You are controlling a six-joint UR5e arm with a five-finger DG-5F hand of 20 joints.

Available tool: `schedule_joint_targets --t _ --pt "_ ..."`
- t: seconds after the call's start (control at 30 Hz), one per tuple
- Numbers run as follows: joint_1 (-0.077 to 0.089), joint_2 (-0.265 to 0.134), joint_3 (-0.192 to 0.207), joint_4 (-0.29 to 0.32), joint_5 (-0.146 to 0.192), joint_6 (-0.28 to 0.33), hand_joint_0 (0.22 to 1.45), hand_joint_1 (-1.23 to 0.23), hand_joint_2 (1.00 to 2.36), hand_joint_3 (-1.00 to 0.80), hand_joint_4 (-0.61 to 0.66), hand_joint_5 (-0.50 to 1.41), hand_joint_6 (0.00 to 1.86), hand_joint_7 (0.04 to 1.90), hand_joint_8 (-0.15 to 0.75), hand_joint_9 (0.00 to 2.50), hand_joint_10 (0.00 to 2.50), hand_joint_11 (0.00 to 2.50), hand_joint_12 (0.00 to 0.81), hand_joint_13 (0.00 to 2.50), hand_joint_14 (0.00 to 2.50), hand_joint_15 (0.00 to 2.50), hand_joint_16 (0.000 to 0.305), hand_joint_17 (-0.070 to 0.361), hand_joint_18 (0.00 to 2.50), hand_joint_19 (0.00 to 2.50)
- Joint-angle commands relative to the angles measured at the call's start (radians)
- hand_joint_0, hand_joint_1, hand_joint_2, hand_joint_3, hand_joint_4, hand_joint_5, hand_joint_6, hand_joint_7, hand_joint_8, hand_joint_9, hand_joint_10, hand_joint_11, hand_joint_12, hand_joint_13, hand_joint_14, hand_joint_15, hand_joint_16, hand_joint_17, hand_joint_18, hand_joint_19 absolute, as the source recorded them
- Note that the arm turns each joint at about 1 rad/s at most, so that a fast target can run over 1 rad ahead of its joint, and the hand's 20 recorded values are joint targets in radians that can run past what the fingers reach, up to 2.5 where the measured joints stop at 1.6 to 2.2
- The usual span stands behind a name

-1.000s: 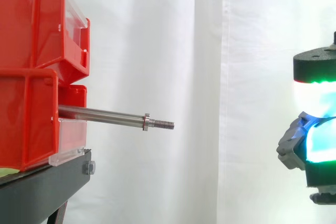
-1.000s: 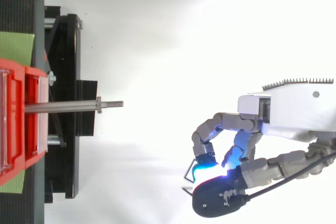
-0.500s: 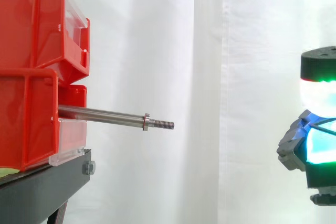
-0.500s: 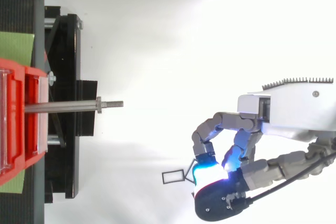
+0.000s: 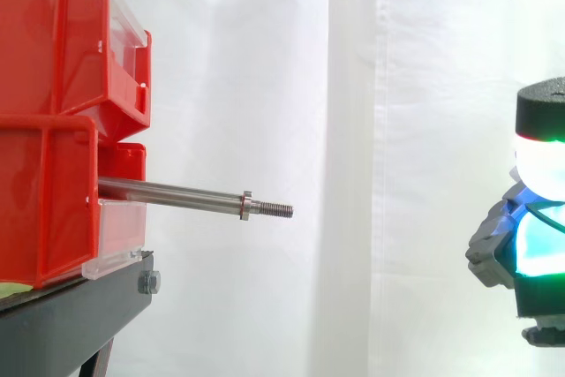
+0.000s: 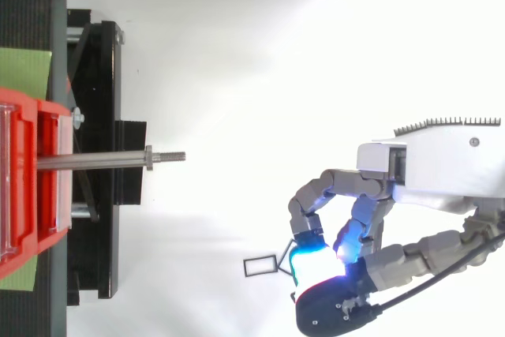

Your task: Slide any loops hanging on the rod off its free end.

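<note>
The steel rod sticks out level from the red bins toward the right, and its threaded free end is bare, with nothing hanging on it. A small black wire loop lies flat on the white floor, off the rod and just left of the hand. A second thin wire outline touches a glowing fingertip and is partly hidden by it. The hand is far right of the rod, its fingers curled with cyan pads glowing and nothing seen in its hold. It also stands at the right edge of the side view.
The bins sit on a black stand at the left, with a green sheet under them. A white curtain hangs behind. Open white floor lies between the rod's end and the hand.
The rectangular loop left the fingertips and came to rest a little to the left on the floor. The thumb has swung away from the fingers. The rod has stayed bare.
</note>
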Motion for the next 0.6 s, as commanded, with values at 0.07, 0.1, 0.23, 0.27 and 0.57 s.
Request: schedule_joint_targets --t 0.07,0.1,0.23,0.27,0.57 --pt "-0.001 0.0 0.001 0.0 0.0 0.0 0.6 -0.76 1.03 -0.02 0.18 -0.14 0.9 1.36 0.33 1.18 0.03 0.65 0.378 1.01 0.02 0.52 0.067 0.15 0.89 0.71" --pt "0.001 0.0 0.0 0.0 0.0 0.0 0.6 -0.76 1.03 -0.01 0.17 -0.14 0.9 1.36 0.327 1.19 0.02 0.65 0.379 1.02 0.02 0.53 0.066 0.149 0.89 0.72" --pt "0.001 0.0 0.0 0.0 0.0 0.0 0.59 -0.76 1.03 0.01 0.18 -0.14 0.9 1.37 0.322 1.21 0.03 0.65 0.382 1.02 0.02 0.53 0.066 0.149 0.89 0.72" --pt "0.001 0.0 0.0 0.0 0.0 0.0 0.59 -0.75 1.03 0.01 0.18 -0.13 0.9 1.37 0.318 1.21 0.02 0.66 0.378 1.02 0.02 0.53 0.066 0.149 0.89 0.72" --pt "0.001 -0.001 0.0 0.005 -0.002 0.0 0.57 -0.72 1.02 0.02 0.17 -0.12 0.89 1.37 0.326 1.17 0.02 0.51 0.415 0.93 0.02 0.44 0.073 0.165 0.88 0.67"
